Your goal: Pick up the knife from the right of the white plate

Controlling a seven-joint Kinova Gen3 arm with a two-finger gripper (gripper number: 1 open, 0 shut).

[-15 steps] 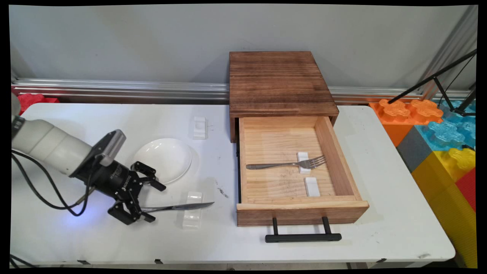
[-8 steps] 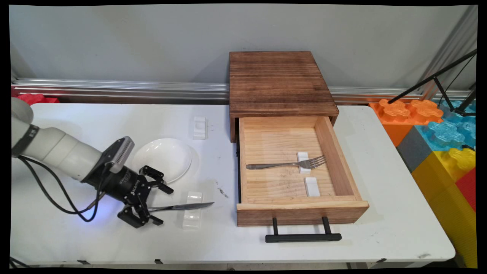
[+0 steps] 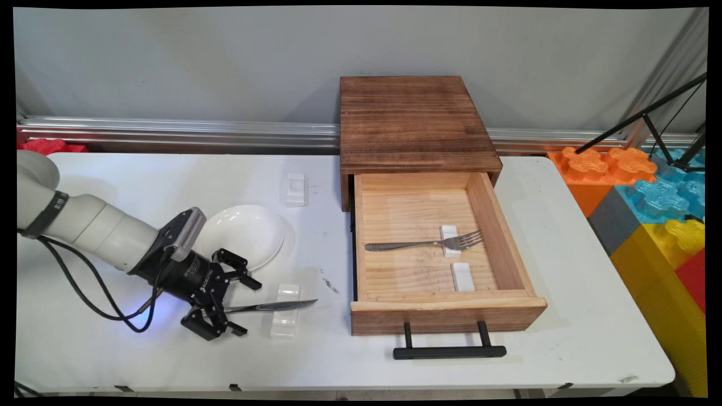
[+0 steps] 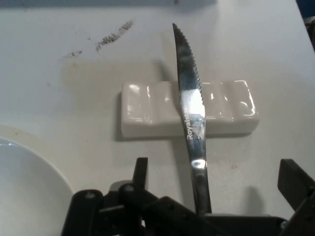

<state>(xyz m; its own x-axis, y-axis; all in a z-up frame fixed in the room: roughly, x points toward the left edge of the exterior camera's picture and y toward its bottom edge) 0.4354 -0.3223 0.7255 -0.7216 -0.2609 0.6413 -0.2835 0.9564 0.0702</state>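
Arm low over the table (image 3: 141, 349), coming in from the left, black cables hanging under it. Pincer (image 3: 243, 305) (image 4: 216, 196) is spread wide, one finger (image 3: 247, 279) on the far side of the knife handle, the other (image 3: 234, 329) on the near side. Knife handle runs into the gap between them; looks like neither finger is touching it, and the hand view shows both fingertips standing clear of it. Nothing gripped as far as I can see.

Plate (image 3: 248, 234) (image 4: 24, 191), white, sits just behind the pincer's far finger, close beside it.

Knife (image 3: 271, 306) (image 4: 189, 98) lies straight ahead of the pincer, handle end inside the gap, serrated blade pointing away toward the drawer. Blade rests across a small white ribbed rest (image 3: 286, 319) (image 4: 147, 115), just past the fingertips. Dark smudges (image 3: 330, 285) (image 4: 113, 34) on the table beyond the rest.

Second white rest (image 3: 295, 189) sits farther back, well apart from the pincer.

Right of all that: dark wooden box (image 3: 414, 121) with its drawer (image 3: 445, 316) pulled out, black handle (image 3: 449, 352) at the front. Inside the drawer a fork (image 3: 423, 244) lies with its tines on one white rest (image 3: 449, 231); another white rest (image 3: 462, 276) lies bare beside it.

Far right, off the table: coloured foam blocks (image 3: 648, 197).
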